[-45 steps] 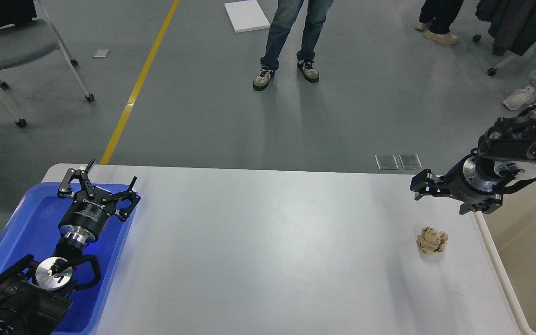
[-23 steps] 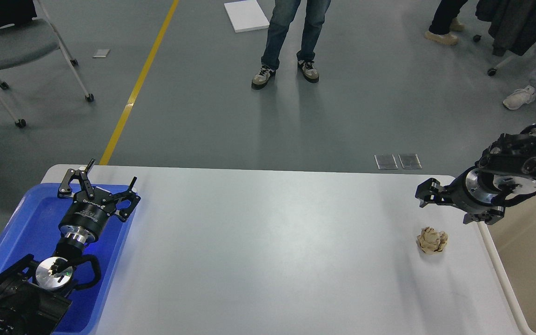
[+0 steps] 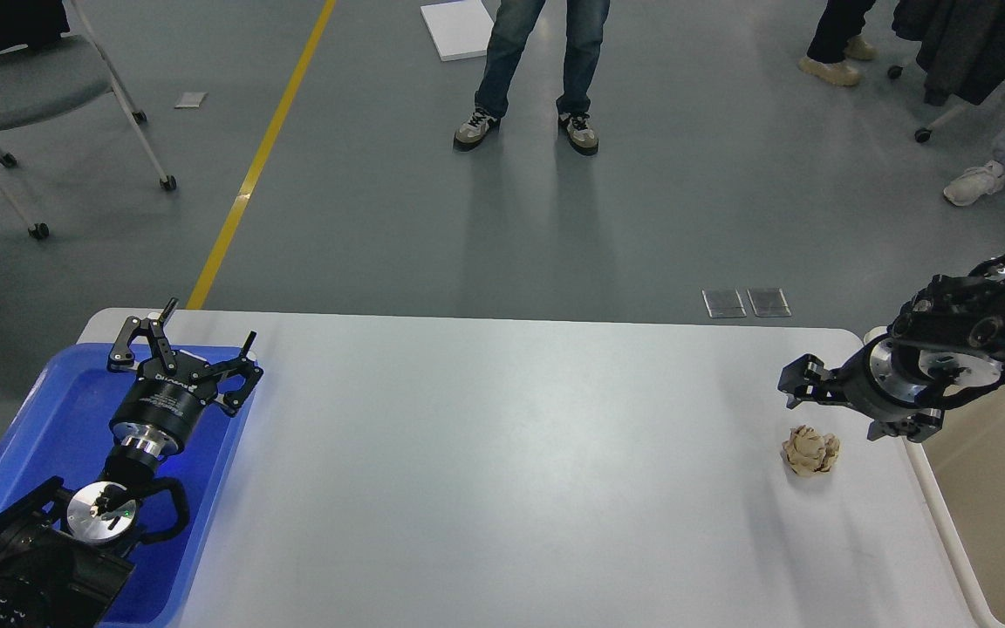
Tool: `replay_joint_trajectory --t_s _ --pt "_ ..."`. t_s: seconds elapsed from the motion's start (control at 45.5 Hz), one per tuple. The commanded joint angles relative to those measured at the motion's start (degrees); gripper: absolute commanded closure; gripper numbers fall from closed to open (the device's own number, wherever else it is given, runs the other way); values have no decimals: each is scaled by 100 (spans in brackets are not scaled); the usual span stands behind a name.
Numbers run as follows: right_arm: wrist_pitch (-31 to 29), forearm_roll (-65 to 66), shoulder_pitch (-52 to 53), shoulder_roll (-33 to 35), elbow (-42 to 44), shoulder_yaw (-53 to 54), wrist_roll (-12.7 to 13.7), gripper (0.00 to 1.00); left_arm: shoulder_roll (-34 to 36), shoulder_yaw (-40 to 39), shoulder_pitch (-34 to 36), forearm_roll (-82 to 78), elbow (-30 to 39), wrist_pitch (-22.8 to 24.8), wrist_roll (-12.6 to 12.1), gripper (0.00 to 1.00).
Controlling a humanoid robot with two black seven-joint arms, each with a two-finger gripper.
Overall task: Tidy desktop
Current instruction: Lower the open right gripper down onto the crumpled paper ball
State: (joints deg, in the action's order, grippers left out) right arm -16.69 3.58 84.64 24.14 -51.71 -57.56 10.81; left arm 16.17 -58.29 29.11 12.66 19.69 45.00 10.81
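surface (image 3: 502,453): smooth, a bit shiny, white-grey | tray (image 3: 49,419): shiny blue plastic | ball (image 3: 810,450): crumpled tan paper, rough | bin (image 3: 991,515): matt beige plastic | left wrist (image 3: 101,513): shiny metal

The right gripper (image 3: 795,384), at the right of the frame, is seen fairly large, dark and from above, so its two open fingers can be told apart. The right arm (image 3: 982,340) behind it is cut off by the right edge. The beige bin (image 3: 991,488) at lower right shows only part of its rim and inside, cropped by the right and bottom edges. The left arm (image 3: 31,567) hides part of the blue tray (image 3: 49,427) at lower left, which the frame's corner also crops. The table (image 3: 502,488) runs out past the bottom edge. The person in jeans (image 3: 546,61) at top centre is cut off above the legs.
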Motion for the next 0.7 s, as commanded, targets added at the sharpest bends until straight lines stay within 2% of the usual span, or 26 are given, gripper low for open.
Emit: replay_joint_trajectory --t_s 0.0,0.132,0.682 --pt "245 11 -369 -41 512 34 0 0 0 2 7 0 0 0 0 0" --pt "298 11 -501 -252 671 218 0 0 0 -7 -2 0 0 0 0 0" --pt "728 11 -1345 -270 1084 658 0 0 0 -7 -2 0 0 0 0 0"
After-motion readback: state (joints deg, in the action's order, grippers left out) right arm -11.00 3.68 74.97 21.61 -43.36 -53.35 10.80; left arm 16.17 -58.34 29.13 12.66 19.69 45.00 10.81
